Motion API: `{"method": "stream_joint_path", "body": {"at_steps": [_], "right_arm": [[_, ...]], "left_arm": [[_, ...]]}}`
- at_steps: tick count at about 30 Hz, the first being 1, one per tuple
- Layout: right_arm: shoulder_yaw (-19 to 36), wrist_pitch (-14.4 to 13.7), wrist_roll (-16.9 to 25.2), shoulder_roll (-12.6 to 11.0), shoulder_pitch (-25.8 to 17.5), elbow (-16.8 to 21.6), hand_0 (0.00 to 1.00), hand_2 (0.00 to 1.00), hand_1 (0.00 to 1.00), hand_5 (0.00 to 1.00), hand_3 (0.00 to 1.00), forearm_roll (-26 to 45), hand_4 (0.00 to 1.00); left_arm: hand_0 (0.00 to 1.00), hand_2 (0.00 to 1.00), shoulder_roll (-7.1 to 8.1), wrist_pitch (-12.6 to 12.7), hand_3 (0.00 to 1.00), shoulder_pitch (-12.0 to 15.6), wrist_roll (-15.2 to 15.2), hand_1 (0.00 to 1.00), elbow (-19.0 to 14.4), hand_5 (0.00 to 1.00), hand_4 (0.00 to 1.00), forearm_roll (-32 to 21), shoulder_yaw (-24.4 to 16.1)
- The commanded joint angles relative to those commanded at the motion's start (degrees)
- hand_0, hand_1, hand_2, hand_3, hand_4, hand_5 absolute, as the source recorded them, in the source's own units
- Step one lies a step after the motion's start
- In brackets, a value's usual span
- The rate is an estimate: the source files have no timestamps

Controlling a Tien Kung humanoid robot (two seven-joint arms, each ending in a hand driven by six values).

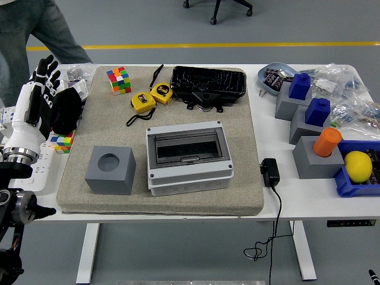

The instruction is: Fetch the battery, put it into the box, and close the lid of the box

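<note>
1. At the table's left edge, the left hand (37,95) is raised with fingers spread, holding nothing.
2. On the beige mat (243,178), a grey block (110,171) sits beside the grey box (189,156), whose tinted lid is shut.
3. Behind it lie two yellow tape measures (151,96); their print is unreadable.
4. No battery can be told apart.

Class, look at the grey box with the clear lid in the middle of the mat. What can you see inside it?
The grey box has its tinted lid shut. Through it only a dark interior shows; no battery can be made out, and glare and tint hide any contents.
</note>
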Motion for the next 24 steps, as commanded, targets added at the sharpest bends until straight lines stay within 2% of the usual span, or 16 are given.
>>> {"method": "stream_joint_path", "body": {"at_steps": [2,3,7,8,9,14,15,20,21,24], "right_arm": [[-0.05,-0.47,0.26,0.09,-0.19,0.06,0.835,0.8,0.82,0.998,0.814,-0.51,0.998],[-0.03,-0.52,0.24,0.13,-0.27,0.09,0.835,0.808,0.829,0.998,0.821,-0.68,0.998],[0.12,-0.47,0.0,0.51,-0.55,-0.12,0.835,0.808,0.829,0.998,0.821,-0.87,0.998],[0.15,-0.46,-0.04,0.56,-0.64,-0.11,0.835,0.808,0.829,0.998,0.821,-0.93,0.998],[-0.02,-0.39,-0.16,0.66,-0.79,-0.08,0.838,0.807,0.83,0.998,0.817,-0.99,0.998],[-0.23,-0.27,-0.45,0.96,-1.05,0.06,0.838,0.807,0.83,0.998,0.817,-1.37,0.998],[-0.3,-0.24,-0.5,0.99,-1.09,0.11,0.841,0.804,0.827,0.998,0.816,-1.46,0.998],[-0.98,-0.13,-0.88,1.2,-1.48,0.21,0.841,0.804,0.827,0.998,0.816,-1.96,0.998],[-0.96,-0.06,-1.03,1.22,-1.59,0.27,0.835,0.796,0.819,0.998,0.812,-2.32,0.998],[-0.95,0.16,-1.46,1.23,-1.75,0.3,0.835,0.796,0.819,0.998,0.812,-3.36,0.998]], "left_arm": [[0.998,0.978,-0.06,0.44,0.941,0.47,-0.07,0.998,-0.01,0.998,0.998,4.84,-0.07],[0.989,0.942,-0.1,0.57,0.902,0.71,-0.1,0.988,0.01,0.998,0.998,7.45,-0.16],[0.989,0.942,-0.26,0.96,0.902,1.31,-0.82,0.988,0.52,0.998,0.998,16.36,-0.31],[0.989,0.942,-0.31,1.03,0.902,1.41,-0.91,0.988,0.54,0.998,0.998,16.78,-0.35],[0.957,0.892,-0.42,1.25,0.85,1.63,-1.1,0.945,0.57,0.998,0.998,16.15,-0.47],[0.957,0.892,-0.74,2.36,0.85,2.39,-1.99,0.945,0.64,0.998,0.998,13.73,-1.09],[0.887,0.815,-0.77,2.55,0.786,2.49,-2.16,0.869,0.65,0.998,0.998,13.35,-1.17],[0.887,0.815,-0.89,2.47,0.786,2.76,-2.13,0.869,0.79,0.998,0.998,11.7,-1.19],[0.853,0.774,-0.88,2.37,0.744,2.81,-2.0,0.836,0.75,0.998,0.998,11.7,-1.07],[0.853,0.774,-0.76,2.1,0.744,2.98,-1.72,0.836,0.72,0.998,0.998,11.78,-0.65]]}}
